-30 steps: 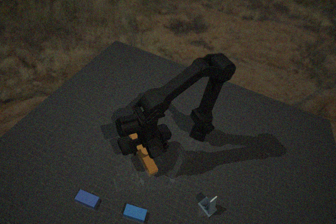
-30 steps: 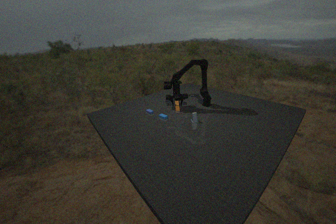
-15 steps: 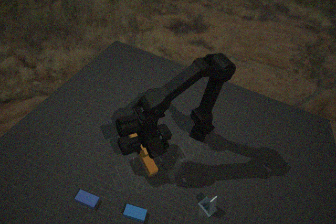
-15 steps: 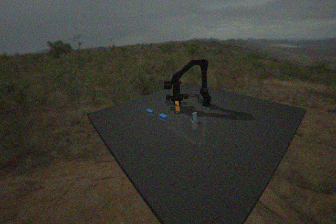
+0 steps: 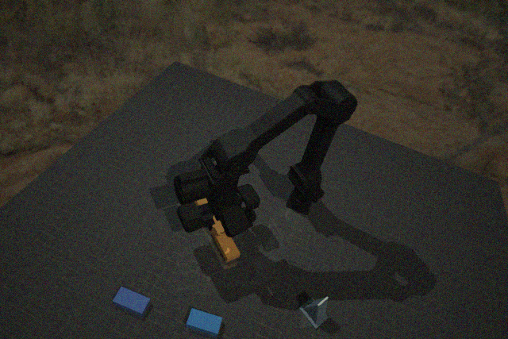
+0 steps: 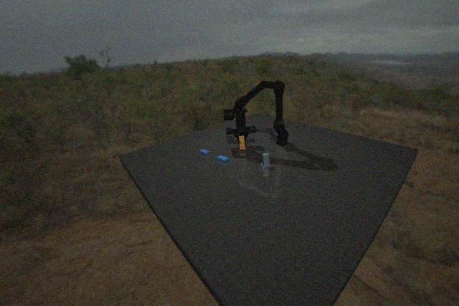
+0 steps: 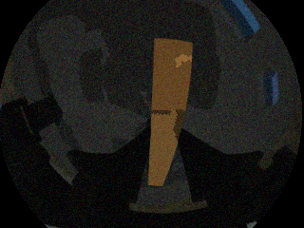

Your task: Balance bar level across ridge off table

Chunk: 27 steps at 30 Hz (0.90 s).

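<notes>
The top view looks steeply down, close above the gripper (image 5: 216,220). The exterior view faces it from afar. The wrist view peers down between its fingers; all share the table (image 5: 409,204) beneath it.

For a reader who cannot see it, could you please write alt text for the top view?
A black robot arm's gripper is shut on an orange bar low over a dark table. Two blue blocks and the small grey ridge sit apart nearby.
</notes>
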Each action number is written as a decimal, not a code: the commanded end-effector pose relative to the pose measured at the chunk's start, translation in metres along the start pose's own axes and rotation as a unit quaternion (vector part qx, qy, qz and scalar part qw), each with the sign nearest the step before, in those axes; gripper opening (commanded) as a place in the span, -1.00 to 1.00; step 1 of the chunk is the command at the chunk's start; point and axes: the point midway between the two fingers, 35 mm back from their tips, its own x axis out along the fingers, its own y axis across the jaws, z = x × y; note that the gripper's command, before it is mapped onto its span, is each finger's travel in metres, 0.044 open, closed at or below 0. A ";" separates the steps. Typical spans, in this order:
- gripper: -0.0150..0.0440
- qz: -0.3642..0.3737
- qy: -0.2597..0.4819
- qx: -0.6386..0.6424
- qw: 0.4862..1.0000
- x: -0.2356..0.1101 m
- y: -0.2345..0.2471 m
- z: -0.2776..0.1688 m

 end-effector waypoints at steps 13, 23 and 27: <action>-0.49 -0.006 -0.001 0.001 1.000 -0.043 -0.006 0.000; -0.49 -0.006 -0.001 0.002 1.000 -0.069 -0.004 0.000; -0.49 -0.006 -0.001 0.002 1.000 -0.079 -0.003 0.000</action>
